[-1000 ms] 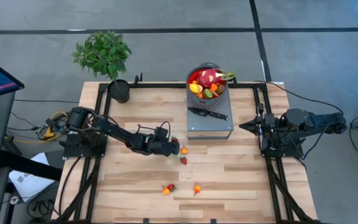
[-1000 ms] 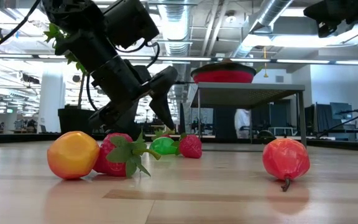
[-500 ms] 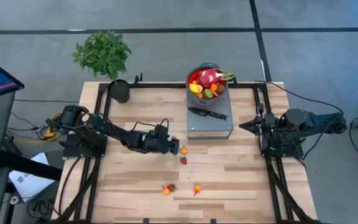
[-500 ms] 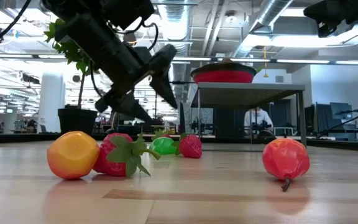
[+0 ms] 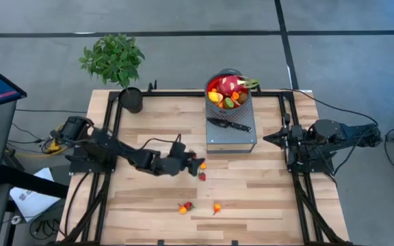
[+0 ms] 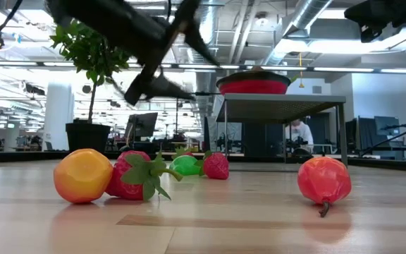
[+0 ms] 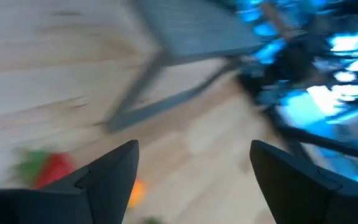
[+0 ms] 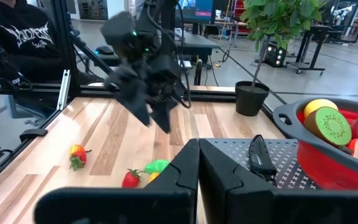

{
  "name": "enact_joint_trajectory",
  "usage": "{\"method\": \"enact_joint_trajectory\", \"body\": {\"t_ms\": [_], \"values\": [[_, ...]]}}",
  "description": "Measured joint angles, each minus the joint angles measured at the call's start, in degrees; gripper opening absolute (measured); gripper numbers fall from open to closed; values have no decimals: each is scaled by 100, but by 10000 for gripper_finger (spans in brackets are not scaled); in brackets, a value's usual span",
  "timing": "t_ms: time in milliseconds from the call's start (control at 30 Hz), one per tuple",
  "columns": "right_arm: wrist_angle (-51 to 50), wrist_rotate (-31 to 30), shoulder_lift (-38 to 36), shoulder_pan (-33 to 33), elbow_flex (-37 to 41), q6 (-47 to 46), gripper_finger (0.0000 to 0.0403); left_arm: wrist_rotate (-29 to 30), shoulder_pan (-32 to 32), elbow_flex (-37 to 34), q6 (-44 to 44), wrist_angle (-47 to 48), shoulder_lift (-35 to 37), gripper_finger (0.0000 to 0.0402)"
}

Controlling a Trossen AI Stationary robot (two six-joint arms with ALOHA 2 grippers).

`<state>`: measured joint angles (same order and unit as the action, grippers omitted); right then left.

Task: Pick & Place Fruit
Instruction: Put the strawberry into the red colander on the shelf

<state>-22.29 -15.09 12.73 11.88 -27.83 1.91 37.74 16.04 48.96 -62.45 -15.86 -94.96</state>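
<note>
My left gripper (image 5: pixel 191 164) hangs open and empty above the table's middle, its fingers (image 6: pixel 204 49) well clear of the wood. Just below and beside it lie an orange fruit (image 5: pixel 202 165) and a red strawberry (image 5: pixel 202 176); the left wrist view shows them as a red and green fruit (image 7: pixel 47 169) and an orange one (image 7: pixel 135 190). Three more fruit pieces (image 5: pixel 185 207) (image 5: pixel 216 207) rest nearer the front edge. My right gripper (image 8: pixel 198 167) waits shut at the right side. The red bowl (image 5: pixel 228 92) holds several fruits, among them the pink dragon fruit (image 5: pixel 228 85).
The bowl stands on a grey metal platform (image 5: pixel 232 135) at the back middle, with a black-handled knife (image 5: pixel 228 124) lying on it. A potted plant (image 5: pixel 117 63) stands at the back left corner. Bare wood lies along the front and left of the table.
My left gripper has risen from just above the fruit at the table's middle and tipped its fingers up from slanting down toward level. It has stayed open. The fruit on the table has not moved.
</note>
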Motion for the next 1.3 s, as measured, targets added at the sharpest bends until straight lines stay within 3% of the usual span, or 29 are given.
{"method": "enact_joint_trajectory", "body": {"t_ms": [167,400,633,733,833,1100,1300], "values": [[-16,0,0,0,0,0,1,403,405,19,486,-772,2,303],[-71,-1,0,0,0,0,1,1263,618,213,516,-754,0,303],[-149,2,0,0,0,-45,1,1245,618,717,412,-755,-732,303],[-195,-1,0,-2,0,-44,1,896,570,992,353,-643,-1170,303],[-183,0,0,-2,0,-23,1,461,448,1037,294,-123,-1145,303],[-215,2,0,-2,0,-44,1,415,12,1033,-138,2476,-465,303],[-211,1,0,-2,0,-46,1,218,-334,977,-174,3131,-444,303]]}}
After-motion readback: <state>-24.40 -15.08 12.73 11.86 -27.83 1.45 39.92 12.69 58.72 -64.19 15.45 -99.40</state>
